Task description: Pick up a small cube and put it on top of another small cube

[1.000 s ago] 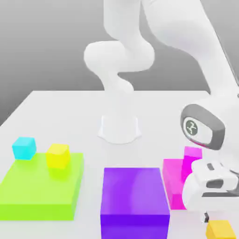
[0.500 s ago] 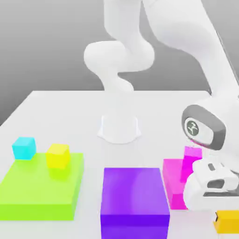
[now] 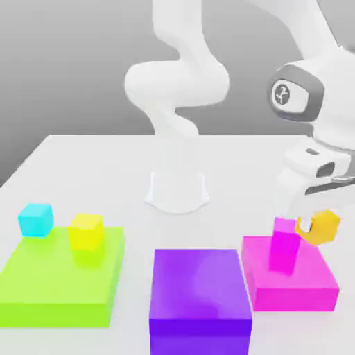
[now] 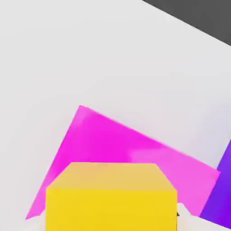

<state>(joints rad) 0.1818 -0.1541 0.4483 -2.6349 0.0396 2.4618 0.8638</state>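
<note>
The small orange-yellow cube [image 3: 322, 227] hangs in the air above the flat magenta slab [image 3: 305, 284], on the exterior view's right. My gripper [image 3: 315, 225] is shut on it. The small magenta cube [image 3: 283, 246] stands on the slab, just to the exterior view's left of the held cube and a little lower. In the hand view the orange-yellow cube [image 4: 110, 198] sits close in front of the camera with the magenta slab [image 4: 103, 135] beneath it.
A purple block [image 3: 200, 295] lies in the front middle. A lime-green block [image 3: 48, 284] carries a lemon-yellow cube [image 3: 86, 231]. A cyan cube [image 3: 35, 219] stands behind it. The arm's white base [image 3: 177, 188] stands at the table's middle back.
My gripper closed on the orange-yellow cube near the table's front right corner, then lifted it up and back to beside the small magenta cube.
</note>
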